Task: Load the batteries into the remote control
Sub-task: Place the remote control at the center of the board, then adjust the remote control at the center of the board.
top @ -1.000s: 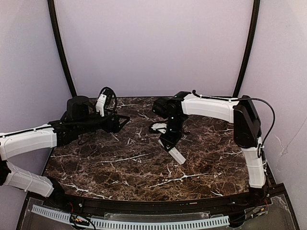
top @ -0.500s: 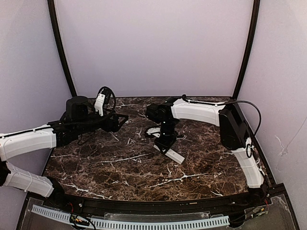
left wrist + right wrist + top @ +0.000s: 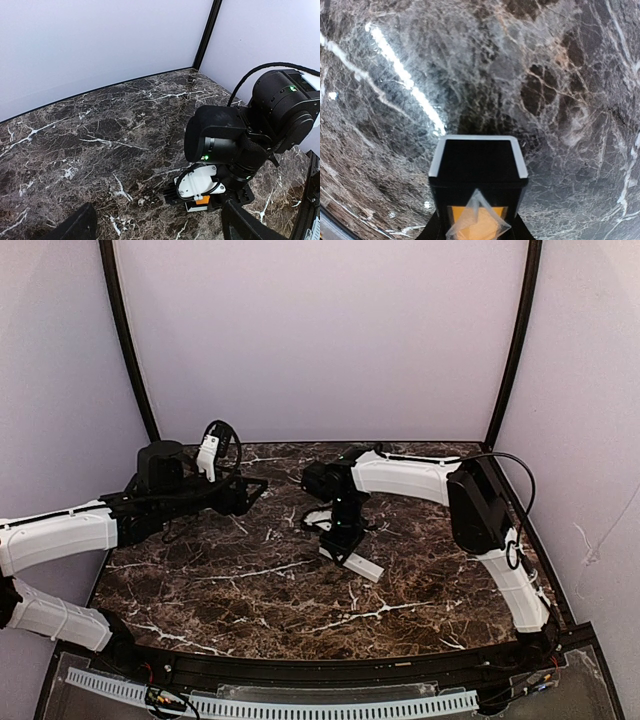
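Right of the spread, idle left pincer (image 3: pixel 258 488), the right pincer (image 3: pixel 345 543), pinching the remote control (image 3: pixel 365 567), has swung closer and lowered it toward the table (image 3: pixel 230 590). This looks like repositioning, with the batteries not yet loaded.

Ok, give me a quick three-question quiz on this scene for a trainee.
1. True or false: the remote lies untouched on the table.
2. In the right wrist view, the colour inside the remote's open compartment is: A green, B orange, C blue.
3. Which end effector is open?
Key: 1 false, the right end effector grips it; 2 B; 3 the left end effector.
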Controlling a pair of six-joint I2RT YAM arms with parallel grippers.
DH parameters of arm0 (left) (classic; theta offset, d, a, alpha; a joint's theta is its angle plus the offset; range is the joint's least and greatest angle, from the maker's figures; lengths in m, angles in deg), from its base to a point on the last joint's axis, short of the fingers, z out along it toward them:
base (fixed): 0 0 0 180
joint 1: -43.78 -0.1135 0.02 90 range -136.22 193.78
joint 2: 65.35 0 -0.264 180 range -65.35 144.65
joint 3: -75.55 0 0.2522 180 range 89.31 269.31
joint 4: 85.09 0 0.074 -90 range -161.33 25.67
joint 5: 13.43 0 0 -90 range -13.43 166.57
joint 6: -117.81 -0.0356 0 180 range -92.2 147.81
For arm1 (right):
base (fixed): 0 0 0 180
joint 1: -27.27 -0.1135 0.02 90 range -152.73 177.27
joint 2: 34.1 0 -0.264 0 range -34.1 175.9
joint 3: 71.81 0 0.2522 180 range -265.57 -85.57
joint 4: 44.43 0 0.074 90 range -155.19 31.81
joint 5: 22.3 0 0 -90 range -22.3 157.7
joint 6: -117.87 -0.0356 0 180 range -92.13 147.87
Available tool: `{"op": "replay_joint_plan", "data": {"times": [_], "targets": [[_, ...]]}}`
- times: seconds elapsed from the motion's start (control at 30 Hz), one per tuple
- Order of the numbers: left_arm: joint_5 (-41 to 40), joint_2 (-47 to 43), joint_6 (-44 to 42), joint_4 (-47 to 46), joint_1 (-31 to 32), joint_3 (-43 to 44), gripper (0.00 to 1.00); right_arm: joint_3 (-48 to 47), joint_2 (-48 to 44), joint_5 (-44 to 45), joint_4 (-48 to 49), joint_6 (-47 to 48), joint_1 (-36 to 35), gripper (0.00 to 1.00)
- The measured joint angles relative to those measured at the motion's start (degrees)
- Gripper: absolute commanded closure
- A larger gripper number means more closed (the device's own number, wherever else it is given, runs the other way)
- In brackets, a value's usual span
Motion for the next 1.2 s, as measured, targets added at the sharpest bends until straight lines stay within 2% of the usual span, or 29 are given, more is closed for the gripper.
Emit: {"op": "replay_joint_plan", "data": {"times": [0.2, 0.33, 0.53, 0.7, 0.83, 0.93, 1.2], "targets": [[0.0, 0.0, 0.0, 0.0, 0.0, 0.0, 0.13, 0.1, -0.1, -0.5, 1.7, 0.3, 0.0, 0.41], [0.0, 0.0, 0.0, 0.0, 0.0, 0.0, 0.13, 1.6, -1.1, -1.5, 4.8, 0.3, 0.0, 0.34], [-0.1, 0.0, 0.2, 0.0, 0.0, 0.0, 0.12, 10.0, -6.8, -5.6, 11.1, -0.4, 1.1, 0.32], [-0.1, 0.0, 0.3, 0.1, 0.0, 0.0, 0.12, 22.6, -19.6, -6.8, 17.2, -1.6, 6.1, 0.32], [-0.1, 0.2, 0.3, 0.1, 0.0, 0.0, 0.12, 29.6, -28.2, -4.5, 21.6, -2.3, 11.5, 0.31], [0.1, 0.8, 0.3, 0.2, 0.0, 0.0, 0.11, 33.3, -29.5, -0.9, 24.3, -2.8, 13.6, 0.31], [0.2, 1.7, 0.3, 0.5, 0.0, 0.0, 0.11, 40.7, -26.8, 3.5, 27.3, -3.0, 13.3, 0.31]]}}
